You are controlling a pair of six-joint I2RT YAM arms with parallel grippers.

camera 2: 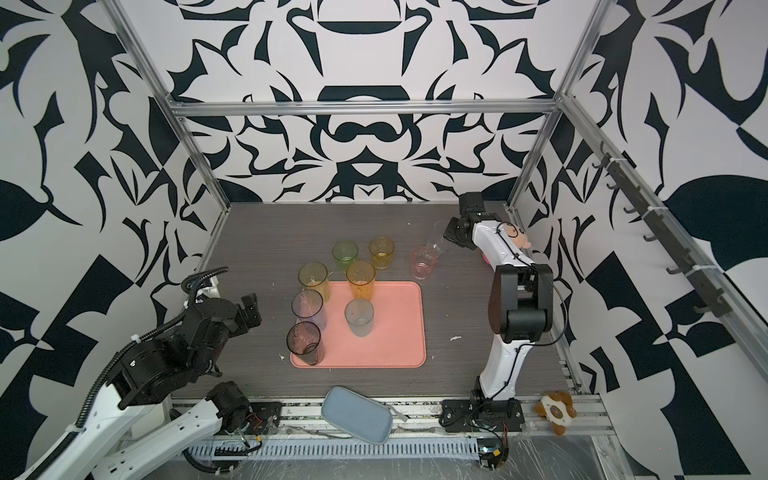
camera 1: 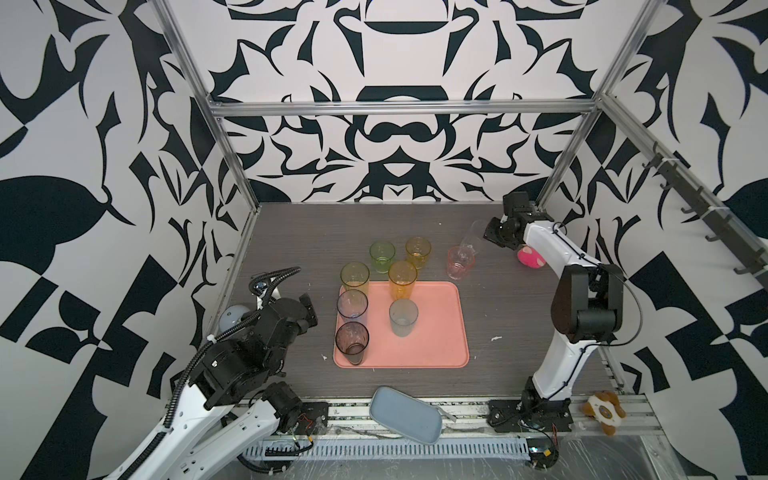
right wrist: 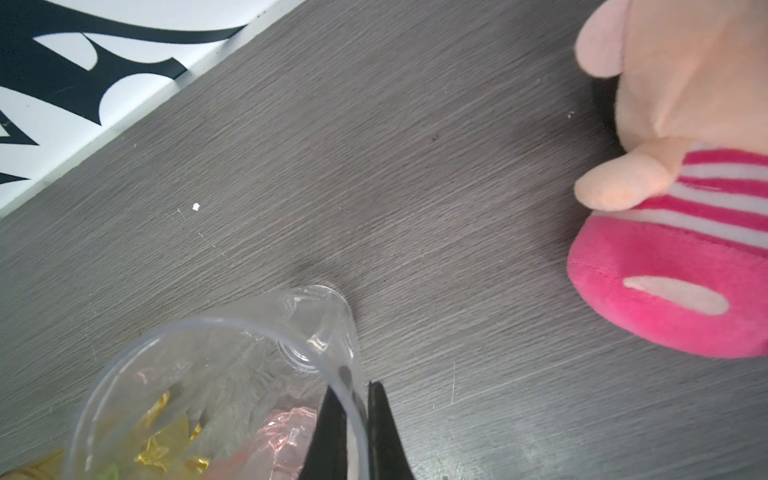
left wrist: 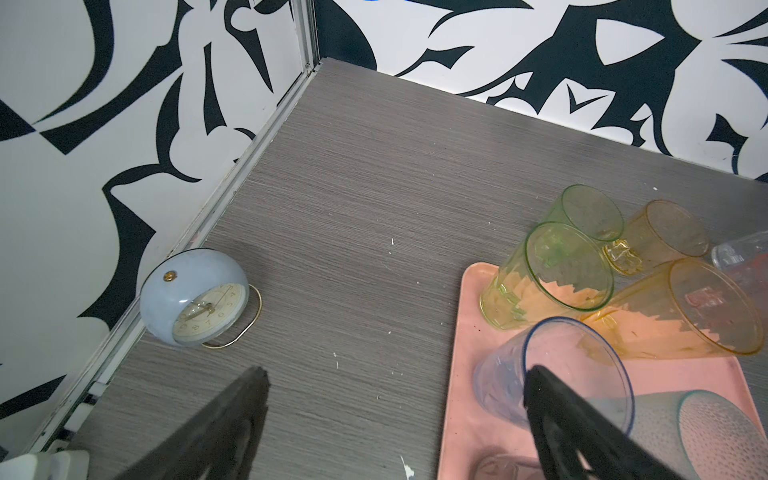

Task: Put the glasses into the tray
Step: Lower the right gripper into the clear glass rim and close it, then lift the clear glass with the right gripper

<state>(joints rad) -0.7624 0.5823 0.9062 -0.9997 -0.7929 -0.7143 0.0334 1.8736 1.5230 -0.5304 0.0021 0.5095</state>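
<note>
The salmon-pink tray lies mid-table. On it stand several glasses: yellow-green at its far left corner, blue, smoky grey, tall orange and teal. Behind the tray, on the table, are a short green glass, an amber one and a pink one. My right gripper is shut on the rim wall of the clear glass, which is tilted. My left gripper hangs open beside the tray's left edge.
A pale blue clock sits by the left wall. A pink striped plush lies just to the right of the right gripper. A blue-grey dish overhangs the front rail, and a brown plush lies at the front right.
</note>
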